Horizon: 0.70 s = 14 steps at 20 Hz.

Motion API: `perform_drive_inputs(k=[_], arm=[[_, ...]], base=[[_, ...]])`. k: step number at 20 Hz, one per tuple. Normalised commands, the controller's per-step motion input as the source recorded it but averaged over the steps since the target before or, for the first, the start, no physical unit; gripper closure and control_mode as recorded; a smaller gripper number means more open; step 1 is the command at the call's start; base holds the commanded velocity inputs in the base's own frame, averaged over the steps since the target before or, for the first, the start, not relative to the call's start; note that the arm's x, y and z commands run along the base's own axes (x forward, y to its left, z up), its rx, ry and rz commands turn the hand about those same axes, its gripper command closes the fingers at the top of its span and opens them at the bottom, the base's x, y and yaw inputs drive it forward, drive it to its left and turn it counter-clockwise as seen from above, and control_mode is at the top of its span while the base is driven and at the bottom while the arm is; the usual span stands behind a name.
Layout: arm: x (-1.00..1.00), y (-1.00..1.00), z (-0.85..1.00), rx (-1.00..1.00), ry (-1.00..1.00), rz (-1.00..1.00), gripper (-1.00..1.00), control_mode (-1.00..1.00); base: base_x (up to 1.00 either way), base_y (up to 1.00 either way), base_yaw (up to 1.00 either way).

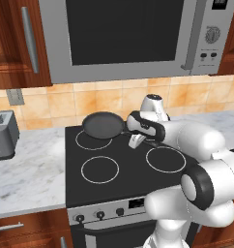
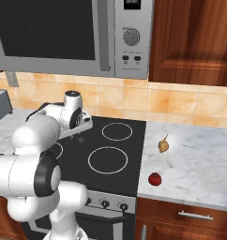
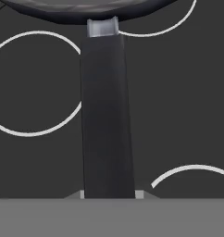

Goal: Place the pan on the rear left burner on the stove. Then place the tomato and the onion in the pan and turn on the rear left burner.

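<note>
The dark pan (image 1: 103,124) hangs over the back part of the rear left burner (image 1: 85,144) on the black stove (image 1: 128,169), and covers part of its ring. My gripper (image 1: 136,140) is shut on the pan's straight black handle (image 3: 107,115), which runs up the hand view between the fingertips (image 3: 140,194) to the pan's rim. From the right side the gripper (image 2: 80,138) shows low over the glass behind my forearm. The red tomato (image 2: 155,179) and the yellow-brown onion (image 2: 163,146) lie on the marble counter (image 2: 195,159) right of the stove, the onion farther back.
A row of black knobs (image 1: 99,214) lines the stove's silver front panel. A toaster (image 1: 3,135) stands on the left counter. A microwave (image 1: 128,34) hangs above the stove. The front left ring (image 1: 100,169) and the right ring (image 1: 166,159) are bare.
</note>
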Motion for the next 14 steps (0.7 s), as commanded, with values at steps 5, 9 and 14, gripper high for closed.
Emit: perform_drive_inputs(k=[5,9,14], arm=[[0.33,0.25,-0.24,-0.05,0.02,0.01,1.0,-1.0],[0.42,0.18,-0.28,-0.03,0.05,0.0,1.0,-1.0],[0.45,0.13,-0.27,-0.01,0.05,0.0,1.0,-1.0]], base=[[0.0,0.0,0.0],[0.0,0.0,0.0],[0.0,0.0,0.0]])
